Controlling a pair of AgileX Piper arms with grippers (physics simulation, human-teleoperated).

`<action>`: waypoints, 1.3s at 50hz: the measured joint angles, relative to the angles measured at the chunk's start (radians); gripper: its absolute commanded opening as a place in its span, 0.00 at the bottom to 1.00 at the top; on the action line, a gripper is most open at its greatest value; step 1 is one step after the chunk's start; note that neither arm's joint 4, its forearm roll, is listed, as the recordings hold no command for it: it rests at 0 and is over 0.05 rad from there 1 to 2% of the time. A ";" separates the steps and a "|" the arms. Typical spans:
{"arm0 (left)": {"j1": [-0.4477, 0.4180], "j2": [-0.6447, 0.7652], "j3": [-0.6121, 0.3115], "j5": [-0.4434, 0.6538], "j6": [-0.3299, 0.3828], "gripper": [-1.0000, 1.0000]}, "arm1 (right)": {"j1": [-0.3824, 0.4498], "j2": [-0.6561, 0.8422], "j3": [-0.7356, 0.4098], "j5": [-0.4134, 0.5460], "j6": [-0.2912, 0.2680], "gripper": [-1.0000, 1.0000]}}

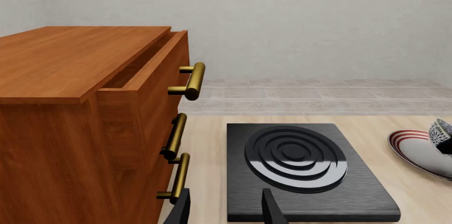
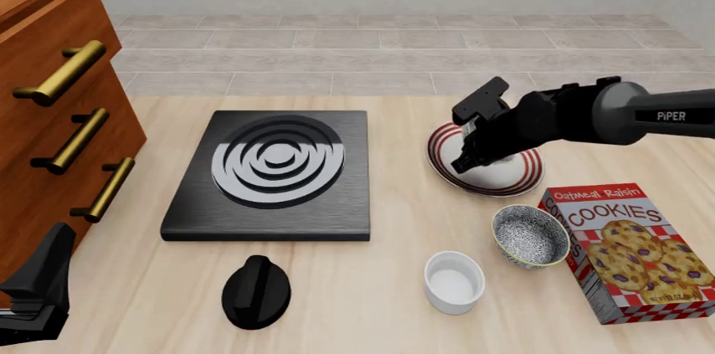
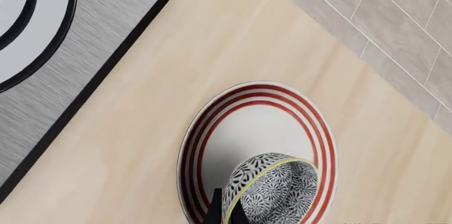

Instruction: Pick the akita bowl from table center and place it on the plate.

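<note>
The akita bowl (image 3: 272,189), dark patterned outside with a yellowish rim, hangs tilted over the plate (image 3: 247,128), a white plate with red rim stripes. My right gripper (image 3: 226,214) is shut on the bowl's rim. I cannot tell whether the bowl touches the plate. In the front view the right gripper (image 2: 475,149) sits over the plate (image 2: 520,178) and hides most of the bowl. The left wrist view catches the bowl (image 1: 441,133) and the plate (image 1: 416,150) at its edge. My left gripper (image 1: 226,211) is open and holds nothing, low at the table's near left (image 2: 39,287).
A look-alike patterned bowl (image 2: 531,235) and a small plain white bowl (image 2: 455,281) stand in front of the plate. Right of them lies a cookie box (image 2: 631,249). The black stove slab (image 2: 274,174) is mid-table, a black knob (image 2: 256,291) before it. A wooden drawer cabinet (image 2: 56,120) stands left.
</note>
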 measured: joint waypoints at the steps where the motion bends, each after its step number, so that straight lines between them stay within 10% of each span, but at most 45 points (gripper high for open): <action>1: 0.000 0.000 0.000 0.000 0.000 1.00 | -0.001 0.005 -0.003 0.002 0.003 0.00; 36: 0.000 0.000 0.000 0.000 0.000 1.00 | -0.018 0.075 -0.019 0.016 0.039 0.00; 37: 0.000 0.000 0.000 0.000 0.000 1.00 | -0.018 0.075 -0.017 0.015 0.039 1.00; 65: 0.000 0.000 0.000 0.000 0.000 1.00 | -0.006 0.055 0.016 -0.006 0.038 1.00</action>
